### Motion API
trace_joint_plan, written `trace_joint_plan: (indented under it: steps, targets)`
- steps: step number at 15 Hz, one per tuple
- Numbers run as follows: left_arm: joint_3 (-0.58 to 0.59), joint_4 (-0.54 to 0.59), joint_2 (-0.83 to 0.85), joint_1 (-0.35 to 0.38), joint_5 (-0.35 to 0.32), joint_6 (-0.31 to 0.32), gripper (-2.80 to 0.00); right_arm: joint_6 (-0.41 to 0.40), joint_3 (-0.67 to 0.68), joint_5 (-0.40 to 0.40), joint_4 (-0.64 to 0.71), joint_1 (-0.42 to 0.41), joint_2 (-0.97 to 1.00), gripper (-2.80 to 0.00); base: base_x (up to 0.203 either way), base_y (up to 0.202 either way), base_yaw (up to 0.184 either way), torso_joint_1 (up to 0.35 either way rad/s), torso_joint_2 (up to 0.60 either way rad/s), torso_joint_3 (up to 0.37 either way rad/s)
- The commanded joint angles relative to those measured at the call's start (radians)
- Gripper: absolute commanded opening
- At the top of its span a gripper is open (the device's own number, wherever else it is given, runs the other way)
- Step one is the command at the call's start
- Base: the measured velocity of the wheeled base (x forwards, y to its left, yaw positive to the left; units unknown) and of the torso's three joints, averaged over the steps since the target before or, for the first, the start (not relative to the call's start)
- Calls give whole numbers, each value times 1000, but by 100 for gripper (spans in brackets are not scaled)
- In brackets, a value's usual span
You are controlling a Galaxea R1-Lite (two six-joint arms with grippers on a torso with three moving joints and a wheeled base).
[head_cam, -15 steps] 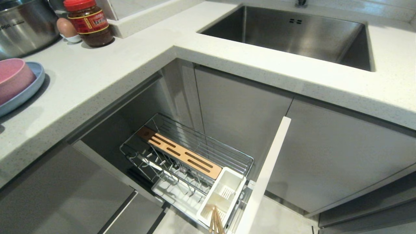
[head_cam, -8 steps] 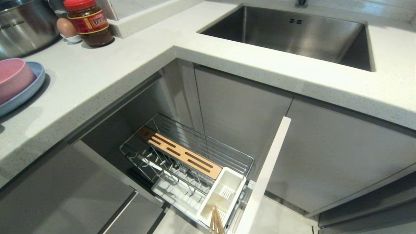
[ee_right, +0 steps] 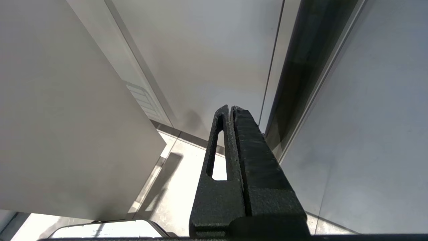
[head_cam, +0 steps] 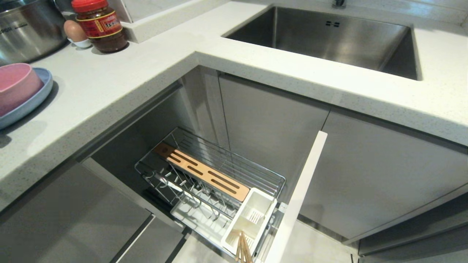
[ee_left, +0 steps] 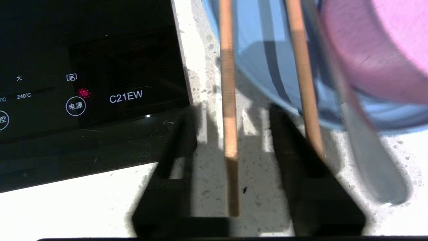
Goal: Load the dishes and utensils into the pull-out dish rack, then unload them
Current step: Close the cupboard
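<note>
Left pincer (ee_left: 232,113) just opened wide; one chopstick (ee_left: 226,50) lies loose btwn its jaws, on the blue plate (head_cam: 34,100) at 9 o'clock. Plate & pink bowl (head_cam: 16,86) nudged a bit. Prob. utensil put down. Right pincer (ee_right: 230,110) shut, parked.

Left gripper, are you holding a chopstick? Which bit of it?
No, nothing is held. The left gripper is open, and one chopstick lies loose between its fingers with a gap on each side. The right gripper is shut and empty.
</note>
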Motion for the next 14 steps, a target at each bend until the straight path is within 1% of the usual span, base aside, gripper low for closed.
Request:
trace_joint_plan:
  steps: [1,6,10,14]
  targets:
    - [-1,3,-6,0,2,-4,0,1,0,0,-1,0,-4,-280,0,0,0,0,0,0]
    - [-4,5,-34,0,6,-1,0,1,0,0,-1,0,-4,-280,0,0,0,0,0,0]
    - [-4,9,-93,-1,12,-1,0,1,0,0,-1,0,-4,-280,0,0,0,0,0,0]
    - [-16,6,-149,-1,45,21,0,1,0,0,-1,0,-4,-280,0,0,0,0,0,0]
